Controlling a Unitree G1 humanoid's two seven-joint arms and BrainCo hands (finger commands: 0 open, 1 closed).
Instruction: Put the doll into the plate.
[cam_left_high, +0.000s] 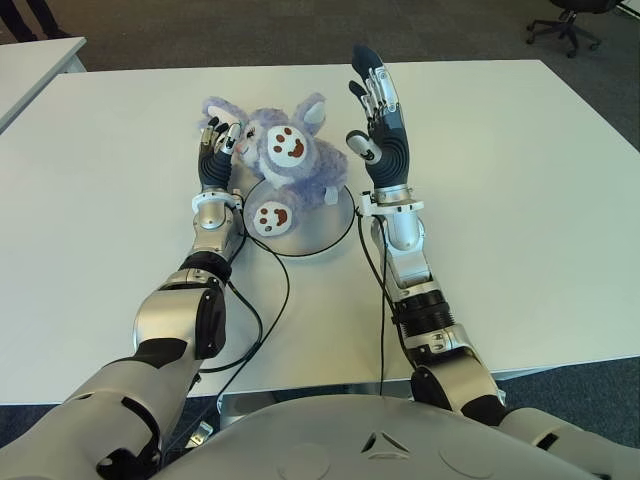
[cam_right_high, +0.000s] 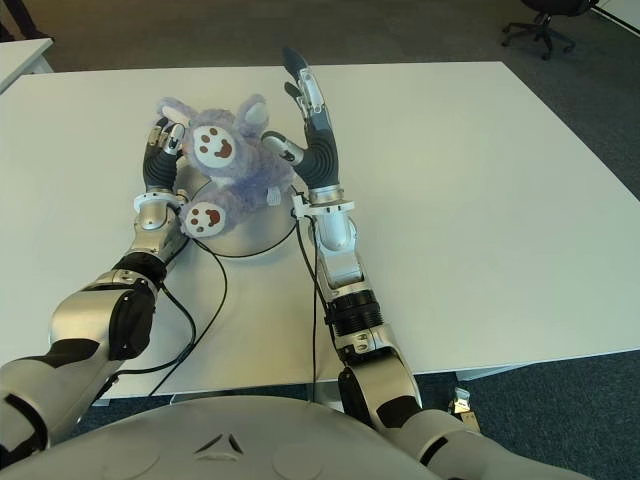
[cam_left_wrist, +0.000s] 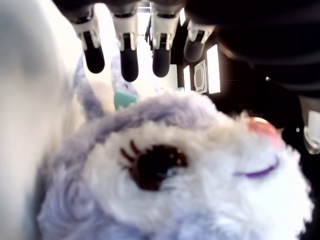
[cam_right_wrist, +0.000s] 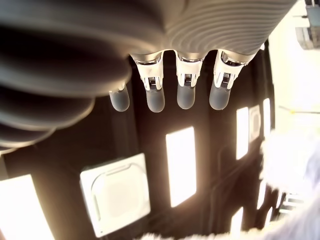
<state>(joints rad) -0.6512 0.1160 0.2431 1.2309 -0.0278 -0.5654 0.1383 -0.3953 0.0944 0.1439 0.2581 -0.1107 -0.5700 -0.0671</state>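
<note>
No text, label, brand, number or sign can be read on anything here.

White table (cam_left_high: 520, 180) on dark carpet (cam_left_high: 250, 30); second table (cam_left_high: 35, 60) left, office chair (cam_left_high: 570, 20) far right.

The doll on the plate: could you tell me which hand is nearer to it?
Left. The left hand touches the doll at its head; the right hand is open beside it, apart.
</note>
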